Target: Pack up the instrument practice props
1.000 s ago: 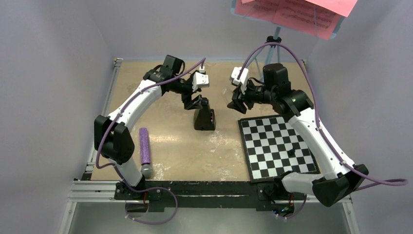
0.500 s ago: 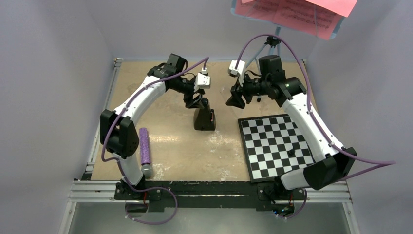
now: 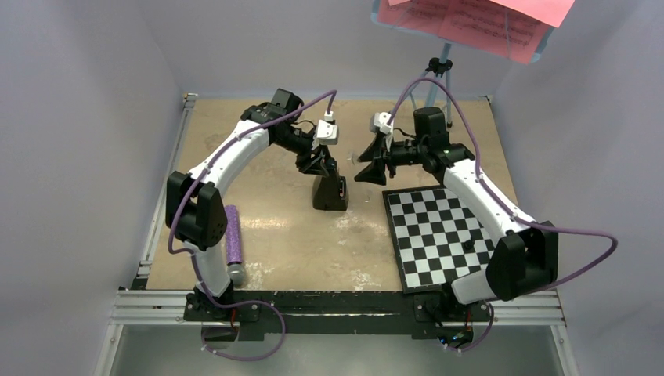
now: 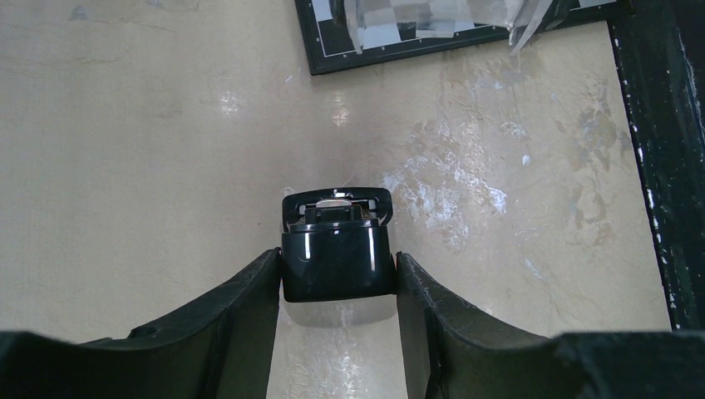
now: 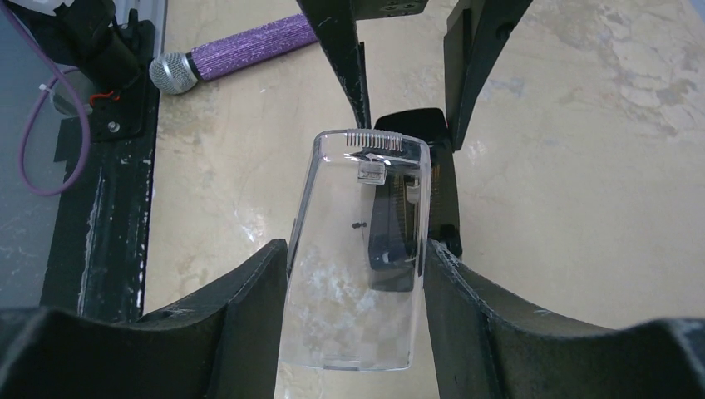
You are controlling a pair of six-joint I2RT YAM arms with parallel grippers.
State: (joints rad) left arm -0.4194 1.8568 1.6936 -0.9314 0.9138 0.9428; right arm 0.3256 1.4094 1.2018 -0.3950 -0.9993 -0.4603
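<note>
My left pincer is drawn in narrow on the black metronome, one finger against each side of its top. The metronome stands on the bench at mid-frame in the top view, left of the checkered board. My right pincer clamps the clear cover just right of the metronome. Pink pages sit on the music stand, upper right.

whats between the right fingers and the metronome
The clear cover, held in the right fingers, hangs just before the black metronome; the right wrist view shows it.
</note>
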